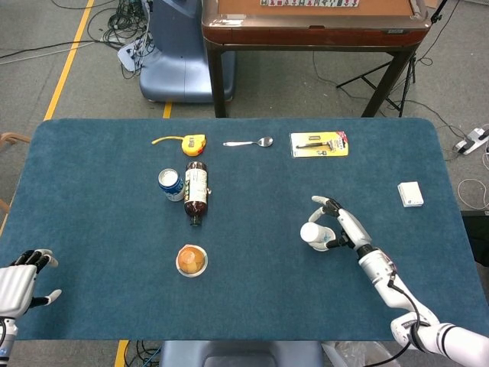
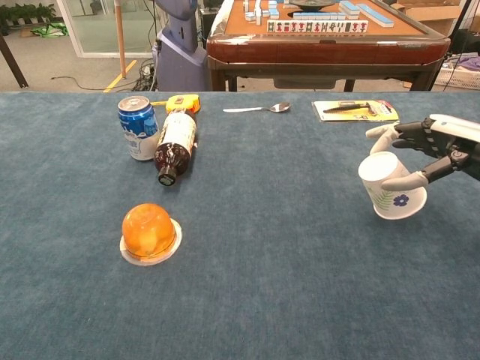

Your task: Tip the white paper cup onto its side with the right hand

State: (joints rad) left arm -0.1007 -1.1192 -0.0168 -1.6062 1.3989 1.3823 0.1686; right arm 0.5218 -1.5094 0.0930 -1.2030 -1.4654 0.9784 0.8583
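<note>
The white paper cup (image 2: 391, 187) with a small blue flower print is nearly upside down at the right of the blue table (image 2: 262, 285), its closed base tipped slightly up and to the left. My right hand (image 2: 431, 146) grips it from the right, the thumb (image 2: 382, 133) across its front and the fingers behind it. In the head view the cup (image 1: 315, 235) sits just left of that right hand (image 1: 345, 228). My left hand (image 1: 21, 284) hovers at the table's near left corner, fingers apart and holding nothing.
A blue can (image 2: 138, 127) and a dark bottle (image 2: 174, 141) on its side lie at the back left, with an orange jelly cup (image 2: 149, 232) nearer. A tape measure (image 1: 192, 143), spoon (image 1: 248, 142), yellow package (image 1: 319, 144) and white box (image 1: 410, 194) lie further off.
</note>
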